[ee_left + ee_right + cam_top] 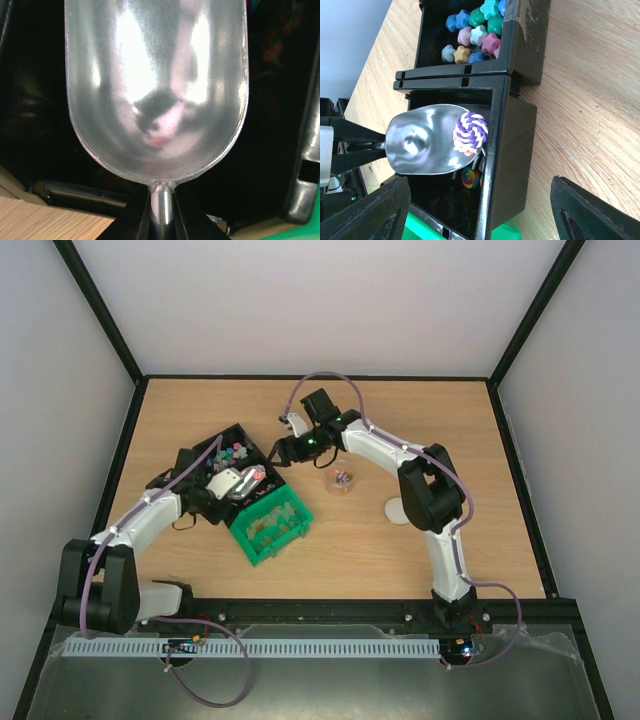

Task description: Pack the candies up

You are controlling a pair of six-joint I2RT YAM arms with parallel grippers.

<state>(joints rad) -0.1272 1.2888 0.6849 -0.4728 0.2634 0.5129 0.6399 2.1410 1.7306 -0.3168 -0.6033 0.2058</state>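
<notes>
Ahead of parted right fingers [370, 210], candies [470, 131] lie beside the scoop [420, 145].

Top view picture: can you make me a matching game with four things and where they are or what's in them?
Things: 1 metal scoop; 2 green bin; 3 clear cup; 4 white lid.
Matches: A lying flat on the table by the right arm; B holding pale candies; C over a black bin; D standing upright with colourful candies inside.
Pairs: 1-C, 2-B, 3-D, 4-A.
</notes>
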